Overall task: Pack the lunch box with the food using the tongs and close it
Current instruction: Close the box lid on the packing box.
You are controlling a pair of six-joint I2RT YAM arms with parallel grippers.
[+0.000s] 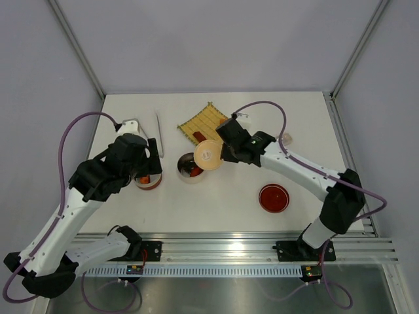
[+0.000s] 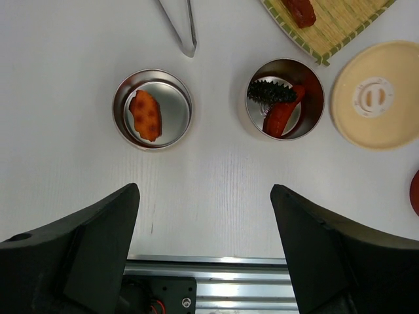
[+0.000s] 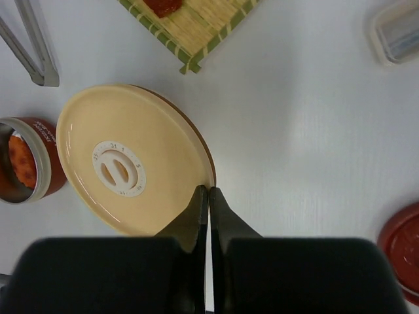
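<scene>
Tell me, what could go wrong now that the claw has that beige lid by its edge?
The right gripper pinches the cream lid only at its thin rim, so it might slip or tilt.
In the lunch box a red food piece leans up toward the rim and might stop the lid seating.
A dark-red piece lies on the mat, so closing now may leave food unpacked.

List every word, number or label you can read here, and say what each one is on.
"31": on the cream lid, in the ring of tiny numerals round its centre mark; the other numerals are too small to read.
White print on the side of the red-brown tin: too blurred to read.
No other text shows in any view.
</scene>
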